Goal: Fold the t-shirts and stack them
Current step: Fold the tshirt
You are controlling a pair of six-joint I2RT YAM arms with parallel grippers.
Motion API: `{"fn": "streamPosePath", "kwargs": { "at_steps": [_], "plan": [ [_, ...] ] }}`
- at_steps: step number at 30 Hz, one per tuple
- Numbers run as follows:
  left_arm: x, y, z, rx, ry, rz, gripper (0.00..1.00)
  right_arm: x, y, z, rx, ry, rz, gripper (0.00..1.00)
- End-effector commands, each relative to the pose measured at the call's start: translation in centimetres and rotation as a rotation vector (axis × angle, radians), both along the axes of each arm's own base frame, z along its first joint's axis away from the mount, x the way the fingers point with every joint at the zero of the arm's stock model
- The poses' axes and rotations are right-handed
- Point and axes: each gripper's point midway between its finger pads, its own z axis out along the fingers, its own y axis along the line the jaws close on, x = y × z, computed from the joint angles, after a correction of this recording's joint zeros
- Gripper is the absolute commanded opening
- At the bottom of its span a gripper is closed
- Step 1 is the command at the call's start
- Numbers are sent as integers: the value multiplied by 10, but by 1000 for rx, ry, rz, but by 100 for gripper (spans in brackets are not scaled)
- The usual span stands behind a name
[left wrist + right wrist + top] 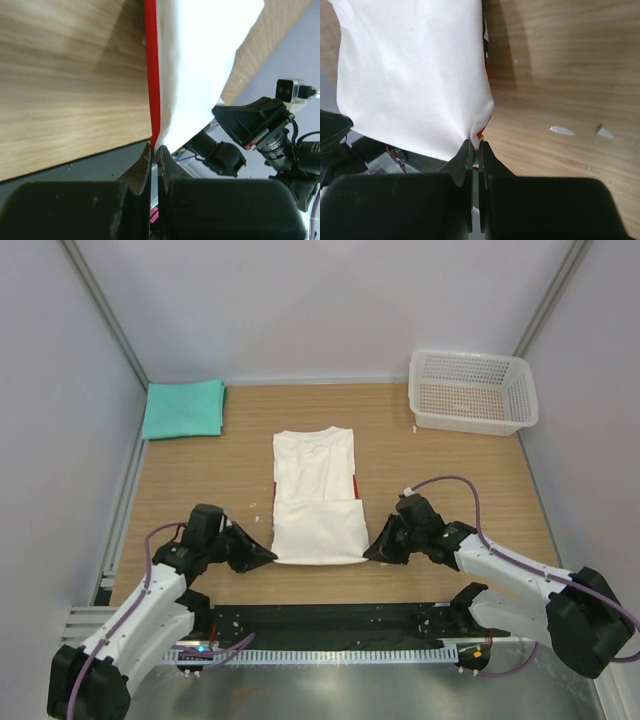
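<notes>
Clamping white t-shirt (318, 502) corners, left and right jaws closed (teal shirt (183, 408) only overhead)

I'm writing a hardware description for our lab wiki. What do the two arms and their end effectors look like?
The left arm and right arm have white shells with bulky black joints. A thin purple cable loops along each. The left end effector and right end effector are black, each with two tapering, wedge-shaped fingers.
</notes>
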Motion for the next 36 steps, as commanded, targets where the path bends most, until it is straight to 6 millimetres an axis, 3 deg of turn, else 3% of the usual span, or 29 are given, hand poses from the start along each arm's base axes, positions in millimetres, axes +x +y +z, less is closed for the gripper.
{"fn": "streamPosePath", "kwargs": {
  "at_steps": [1,2,8,11,20,29,36],
  "plan": [
    [-36,4,4,-22,59,-51,0,-38,-7,3,-25,64,104,1],
    [-48,9,1,-9,104,-52,0,-46,-8,6,-21,67,114,1],
    [-81,19,14,-7,109,-58,0,-91,-7,7,1,151,188,2],
    [-91,22,18,-13,118,-60,0,-105,-7,10,9,171,199,1],
    [-107,23,12,-47,172,-24,0,-124,-2,5,63,207,195,2],
    [-105,26,16,-11,172,-32,0,-134,8,5,81,238,226,1],
    [-81,33,33,121,114,-92,0,-128,24,28,92,232,307,1]
  ]
}}
